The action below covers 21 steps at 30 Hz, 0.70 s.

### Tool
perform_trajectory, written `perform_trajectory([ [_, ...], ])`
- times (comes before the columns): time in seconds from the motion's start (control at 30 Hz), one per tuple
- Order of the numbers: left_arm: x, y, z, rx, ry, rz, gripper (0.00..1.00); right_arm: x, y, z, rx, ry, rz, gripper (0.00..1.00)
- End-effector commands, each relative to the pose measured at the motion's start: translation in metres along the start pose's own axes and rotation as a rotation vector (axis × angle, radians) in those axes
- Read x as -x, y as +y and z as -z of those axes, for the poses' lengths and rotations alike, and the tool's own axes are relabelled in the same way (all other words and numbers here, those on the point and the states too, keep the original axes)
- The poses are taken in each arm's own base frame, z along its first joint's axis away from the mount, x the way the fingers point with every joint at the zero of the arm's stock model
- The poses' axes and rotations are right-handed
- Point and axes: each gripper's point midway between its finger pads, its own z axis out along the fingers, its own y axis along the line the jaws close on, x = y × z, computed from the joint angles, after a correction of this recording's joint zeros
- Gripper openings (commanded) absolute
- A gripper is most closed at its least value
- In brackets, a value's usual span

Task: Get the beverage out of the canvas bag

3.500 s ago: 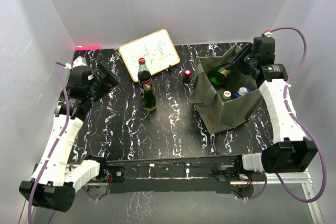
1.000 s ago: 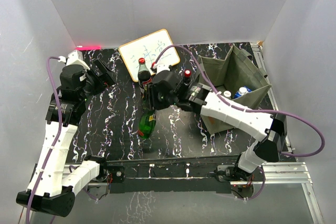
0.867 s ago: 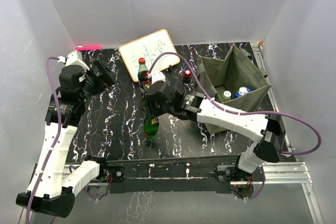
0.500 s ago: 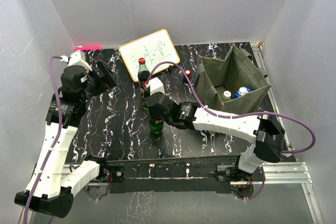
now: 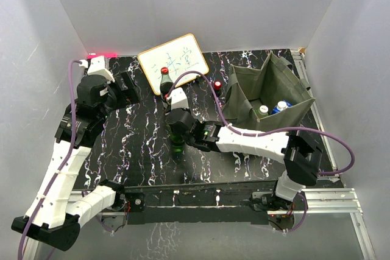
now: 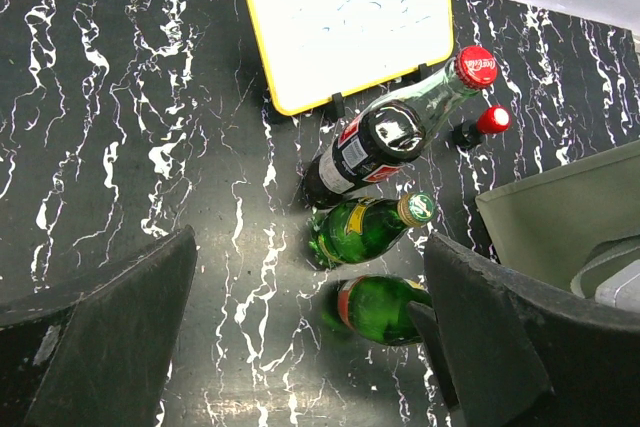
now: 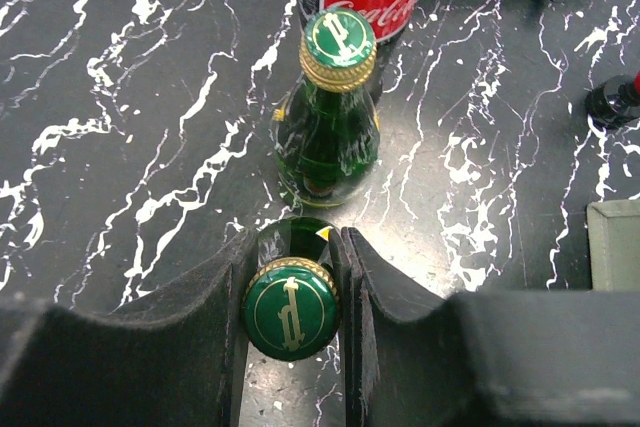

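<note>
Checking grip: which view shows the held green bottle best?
Right wrist: the bottle sits cap-up, clamped in the right end effector. Top view shows it mostly under the arm; left wrist, partly behind a finger.

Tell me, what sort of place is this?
Probably a robotics lab test cell: white panels wall in a black marbled table, a left arm and right arm are bolted at its near edge, and a canvas bag, glass bottles and whiteboard look staged.
</note>
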Motion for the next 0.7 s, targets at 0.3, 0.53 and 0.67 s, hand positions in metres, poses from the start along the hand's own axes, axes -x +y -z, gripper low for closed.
perform_trajectory([
  [0.3,0.003,-0.004,0.008,-0.009,-0.032,-0.053,0.95,0.052,0.004,-0.010,-0.056,-0.190,-0.116,0.08],
  [0.53,0.001,-0.006,0.006,-0.017,-0.030,-0.056,0.95,0.046,0.004,-0.011,-0.054,-0.170,-0.097,0.22],
  [0.67,-0.001,-0.007,0.004,-0.021,-0.031,-0.055,0.95,0.049,0.007,-0.007,-0.026,-0.154,-0.085,0.52],
])
